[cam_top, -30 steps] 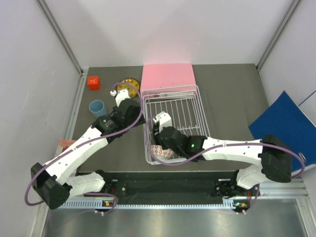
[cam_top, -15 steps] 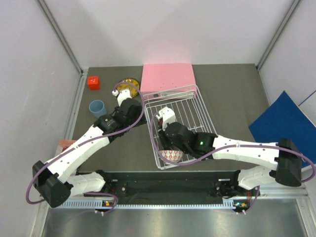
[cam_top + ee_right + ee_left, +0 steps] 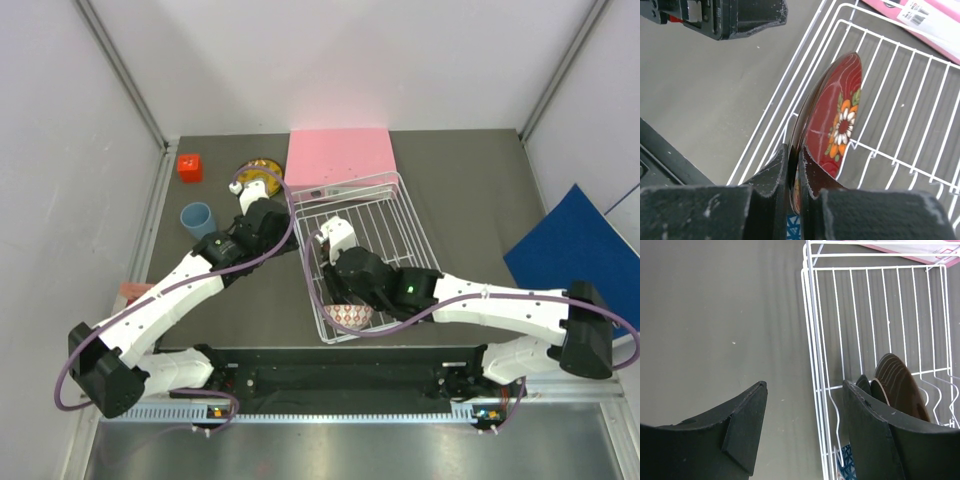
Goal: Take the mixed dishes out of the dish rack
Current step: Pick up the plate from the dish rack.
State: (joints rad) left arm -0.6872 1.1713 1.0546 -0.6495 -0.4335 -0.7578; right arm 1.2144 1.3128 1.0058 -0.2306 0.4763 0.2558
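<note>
The right gripper (image 3: 795, 167) is nearly closed, its two black fingers (image 3: 771, 172) pinching the rim of a round black-and-red plate (image 3: 837, 125). The plate's glossy red face is painted with an orange and white flower and green leaves. It stands on edge, gripped from its near end, inside the white wire dish rack (image 3: 380, 230). Just below the fingers, at the near end of the rack, sits a small patterned bowl (image 3: 347, 317), red and white outside. Beyond the plate, touching the far end of the rack, lies a flat pink box (image 3: 338, 155); a white label (image 3: 920, 12) on it carries print too small to read. The left gripper (image 3: 805, 395) hangs wide open and holds nothing, over the dark grey table (image 3: 470, 190) and the rack's left rim. Farther to its left stands a light blue cup (image 3: 196, 218). Beyond it lie a yellow-amber patterned plate (image 3: 258, 170) and a small red cube (image 3: 190, 167).
</note>
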